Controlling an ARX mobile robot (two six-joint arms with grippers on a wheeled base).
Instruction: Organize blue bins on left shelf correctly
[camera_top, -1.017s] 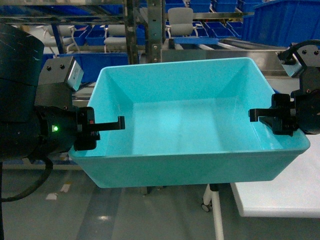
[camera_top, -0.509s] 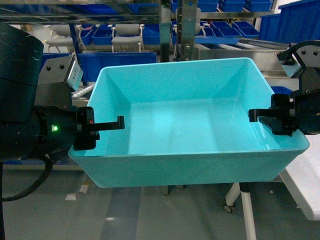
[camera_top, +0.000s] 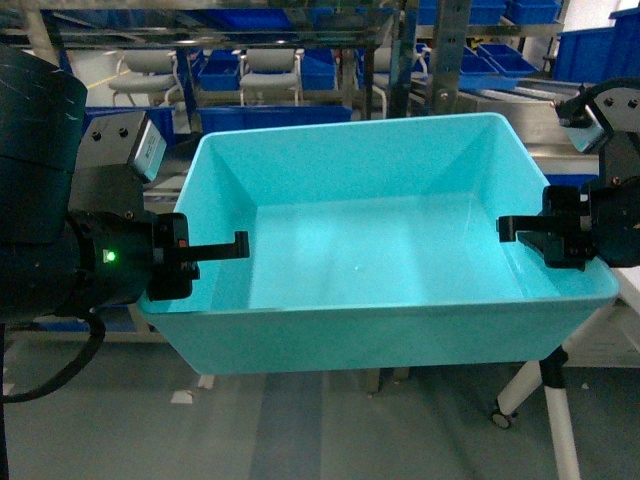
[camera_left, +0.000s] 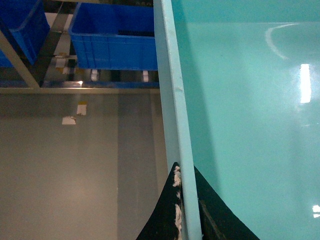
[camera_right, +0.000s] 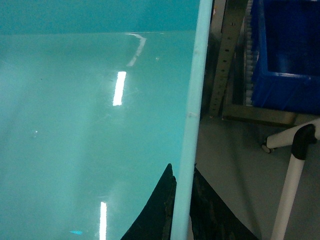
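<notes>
Turquoise bin (camera_top: 370, 270) held level; left gripper (camera_top: 215, 250) at 9 o'clock, right gripper (camera_top: 525, 232) at 3, each clamped on a rim. Shelf (camera_top: 300, 40) at 12.

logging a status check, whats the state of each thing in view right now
turquoise bin: empty, upright, held in the air by both side rims
left gripper: shut on the bin's left rim
right gripper: shut on the bin's right rim
dark blue bin: resting on a low rack level
</notes>
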